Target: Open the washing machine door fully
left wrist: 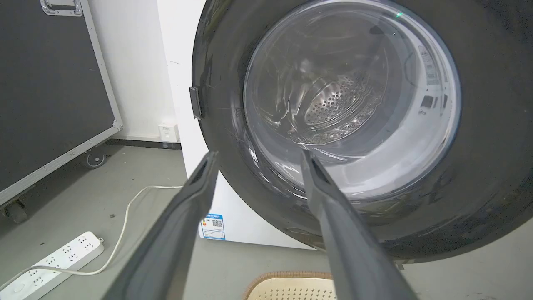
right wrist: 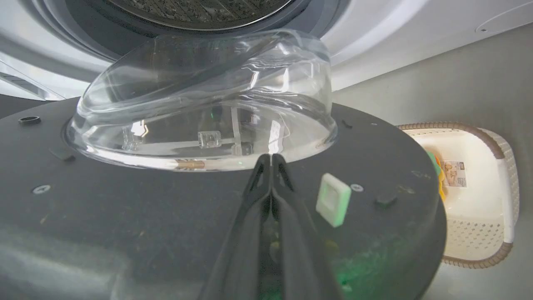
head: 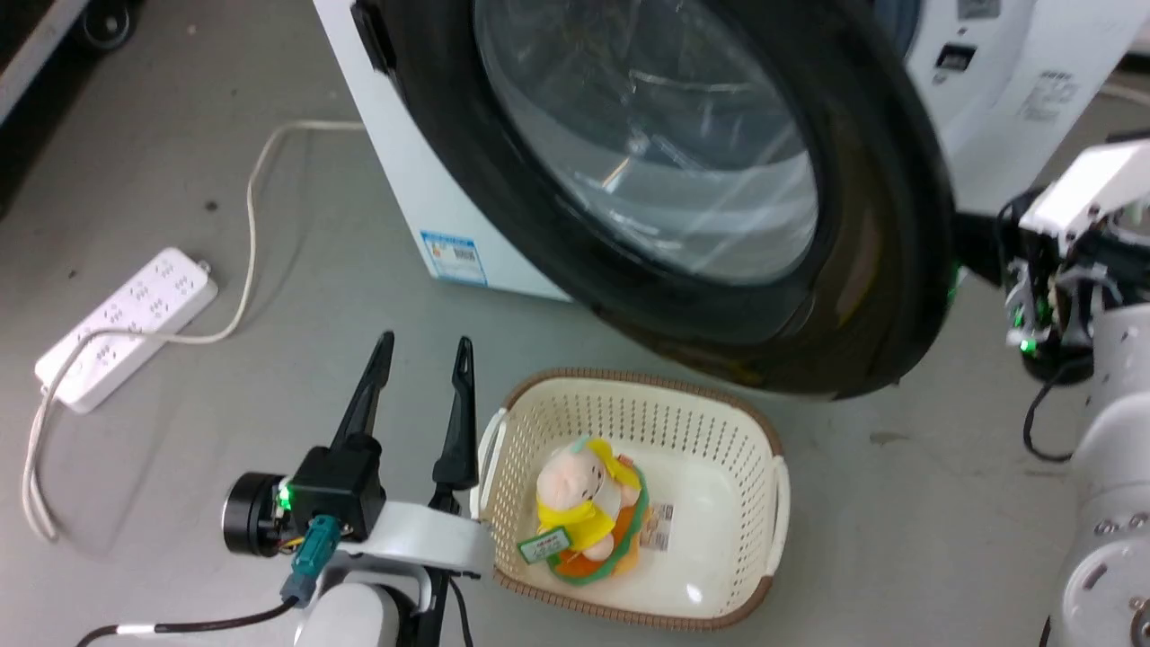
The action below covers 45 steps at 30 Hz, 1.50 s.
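While the washing machine door (head: 862, 225) hangs part-open above the basket (head: 629, 386), the right claw (right wrist: 271, 157), closed and empty, could slip off its smooth inner face; the left claw (head: 426, 340) gapes empty.

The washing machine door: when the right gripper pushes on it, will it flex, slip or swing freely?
The washing machine door looks rigid: a thick black disc around a glass bowl, so it should probably swing as one piece, not flex. Its smooth inner face may let the shut right gripper slide. All that glass likely makes it heavy.
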Motion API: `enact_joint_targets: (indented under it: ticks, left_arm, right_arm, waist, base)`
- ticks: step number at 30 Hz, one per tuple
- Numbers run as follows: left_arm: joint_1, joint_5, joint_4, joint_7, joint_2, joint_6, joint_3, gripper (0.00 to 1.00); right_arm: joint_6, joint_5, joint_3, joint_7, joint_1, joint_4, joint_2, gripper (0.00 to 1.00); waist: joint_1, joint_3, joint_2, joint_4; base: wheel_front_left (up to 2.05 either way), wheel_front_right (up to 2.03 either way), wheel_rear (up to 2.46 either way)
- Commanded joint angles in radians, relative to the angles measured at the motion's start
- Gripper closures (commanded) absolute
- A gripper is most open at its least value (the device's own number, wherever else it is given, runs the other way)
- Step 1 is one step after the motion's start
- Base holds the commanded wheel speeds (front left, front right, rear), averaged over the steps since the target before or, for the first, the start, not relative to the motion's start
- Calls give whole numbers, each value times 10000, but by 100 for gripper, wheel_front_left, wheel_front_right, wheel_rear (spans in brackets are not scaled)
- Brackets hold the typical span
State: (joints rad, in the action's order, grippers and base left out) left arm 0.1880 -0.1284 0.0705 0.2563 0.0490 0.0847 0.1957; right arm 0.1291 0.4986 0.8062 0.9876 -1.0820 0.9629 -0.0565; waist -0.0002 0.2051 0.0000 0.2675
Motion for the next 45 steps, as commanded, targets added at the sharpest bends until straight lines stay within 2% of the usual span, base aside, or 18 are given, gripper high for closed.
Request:
enact_joint_targets:
  ticks: [1,6,13,19,20,21,24,25,26,28,29,30,31,34,37,41,42,45]
  left_arm:
    - [-150,64,72,55,12,-66,-33,0]
    - [-399,37,421,55,12,-182,-19,0]
    - [-646,1,813,55,12,-294,184,0]
    - [-773,-26,1000,55,12,-300,317,0]
    - [-773,-26,1000,55,12,-300,317,0]
    - [-827,-26,1034,55,12,-298,329,0]
    - [-934,-9,1065,55,12,-299,301,0]
    - [-934,-9,1065,55,12,-299,301,0]
    - [-1001,5,1069,55,12,-302,274,0]
    - [-1033,11,1070,55,12,-306,266,0]
    - [-1096,19,1071,55,12,-313,257,0]
    - [-1096,19,1071,55,12,-313,257,0]
    - [-1144,9,1096,55,12,-325,249,0]
    - [-1180,-31,1146,55,12,-332,250,0]
    - [-1203,-58,1166,55,12,-321,238,0]
    - [-1219,-81,1173,55,12,-292,179,0]
    - [-1236,-116,1167,55,12,-283,135,0]
    - [-1269,-171,1157,55,12,-297,91,0]
  right_arm:
    - [16,216,-105,161,306,-120,38,100]
    - [16,1428,-947,689,830,97,58,100]
    - [16,3827,-2882,936,1395,548,60,100]
    - [16,6043,-5195,1112,2394,279,61,100]
    - [16,6043,-5195,1112,2394,279,61,100]
    - [16,6815,-6016,1083,2817,0,61,100]
    - [16,8030,-7246,1001,3464,-503,61,100]
    - [16,8030,-7246,1001,3464,-503,61,100]
    - [16,8791,-8091,861,3880,-885,62,100]
    - [16,9146,-8516,767,4087,-1093,62,100]
    - [16,9786,-9324,497,4471,-1506,62,100]
    - [16,9786,-9324,497,4471,-1506,62,100]
    - [16,10314,-10054,186,4793,-1943,62,100]
    - [16,10879,-10853,-332,5103,-2452,62,100]
    - [16,11156,-11299,-804,5210,-2722,62,100]
    - [16,11035,-11336,-1375,5193,-2824,58,100]
    - [16,10821,-11223,-1887,5152,-2958,-91,0]
    - [16,10483,-11078,-2526,5170,-3380,-343,0]
  waist:
    - [2,-404,0,-117]
    - [2,-741,0,-111]
    - [2,-1007,0,-63]
    - [2,-1243,0,76]
    - [2,-1243,0,76]
    - [2,-1332,0,121]
    - [2,-1453,0,167]
    - [2,-1453,0,167]
    - [2,-1498,0,188]
    - [2,-1517,0,198]
    - [2,-1539,0,218]
    - [2,-1539,0,218]
    - [2,-1537,0,241]
    - [2,-1512,0,262]
    - [2,-1516,0,247]
    - [2,-1566,0,182]
    - [2,-1634,0,108]
    - [2,-1700,0,3]
  base:
    - [0,0,0]
    - [0,0,0]
    - [0,0,0]
    - [0,0,0]
    - [0,0,0]
    - [0,0,0]
    - [0,0,0]
    - [0,0,0]
    - [0,0,0]
    - [0,0,0]
    - [0,0,0]
    - [0,0,0]
    - [0,0,0]
    - [0,0,0]
    - [0,0,0]
    - [0,0,0]
    - [0,0,0]
    - [0,0,0]
